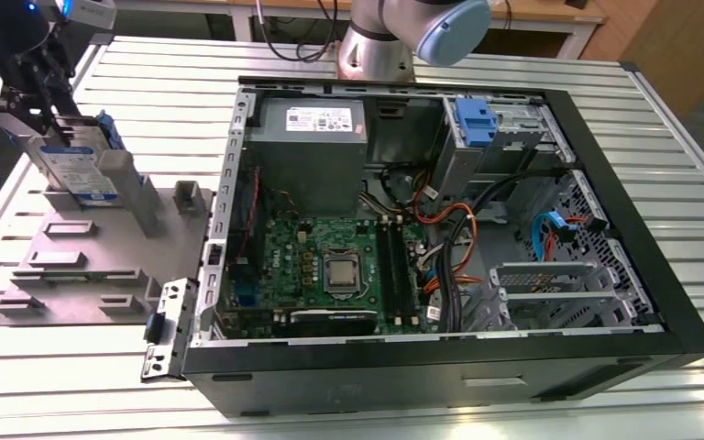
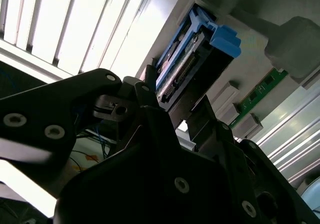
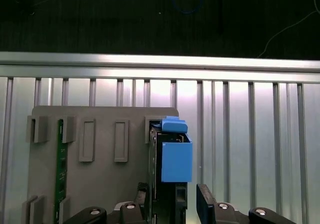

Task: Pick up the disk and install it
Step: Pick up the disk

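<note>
Gripper (image 3: 172, 205): black, fingers parted either side of the disk (image 3: 175, 159), seemingly unclamped, a gap visible on one side. Disk: standing on edge in a slot of the grey fixture (image 1: 83, 252) on the slatted table (image 1: 670, 110), well apart from the open computer case (image 1: 450, 380). Handling: rigid, fairly heavy, shock-sensitive; metal faces likely slick. Hold: across the broad flat faces, clear of connector and blue rails

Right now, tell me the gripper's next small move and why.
Probably close the gripper on the disk: its fingers straddle the disk, which stands upright in the grey holder, with a gap showing beside one finger.
</note>
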Motion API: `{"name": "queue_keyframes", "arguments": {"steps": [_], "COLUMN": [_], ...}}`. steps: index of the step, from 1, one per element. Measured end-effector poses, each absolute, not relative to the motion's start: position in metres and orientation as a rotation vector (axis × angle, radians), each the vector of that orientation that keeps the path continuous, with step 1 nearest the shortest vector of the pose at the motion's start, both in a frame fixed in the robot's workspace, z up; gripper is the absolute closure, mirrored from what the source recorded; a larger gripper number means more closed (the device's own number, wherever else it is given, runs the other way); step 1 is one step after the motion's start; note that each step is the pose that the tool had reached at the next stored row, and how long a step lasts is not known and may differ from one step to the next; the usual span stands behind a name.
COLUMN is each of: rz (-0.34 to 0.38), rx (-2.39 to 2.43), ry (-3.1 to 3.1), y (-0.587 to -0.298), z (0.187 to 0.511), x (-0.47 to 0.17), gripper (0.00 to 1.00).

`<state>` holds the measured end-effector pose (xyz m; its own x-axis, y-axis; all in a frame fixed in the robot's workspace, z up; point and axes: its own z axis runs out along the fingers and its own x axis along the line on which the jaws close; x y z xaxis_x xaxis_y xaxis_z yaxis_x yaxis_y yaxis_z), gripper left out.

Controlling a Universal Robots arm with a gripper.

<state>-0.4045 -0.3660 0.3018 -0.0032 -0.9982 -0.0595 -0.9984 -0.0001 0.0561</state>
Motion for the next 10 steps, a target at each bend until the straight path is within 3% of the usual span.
{"name": "queue_keyframes", "arguments": {"steps": [10], "rz": [0.127], "rx": [-2.216], "ry": [2.219], "y": [-0.3661], "z": [0.3019], "x": [-0.4045], "gripper": [0.5]}}
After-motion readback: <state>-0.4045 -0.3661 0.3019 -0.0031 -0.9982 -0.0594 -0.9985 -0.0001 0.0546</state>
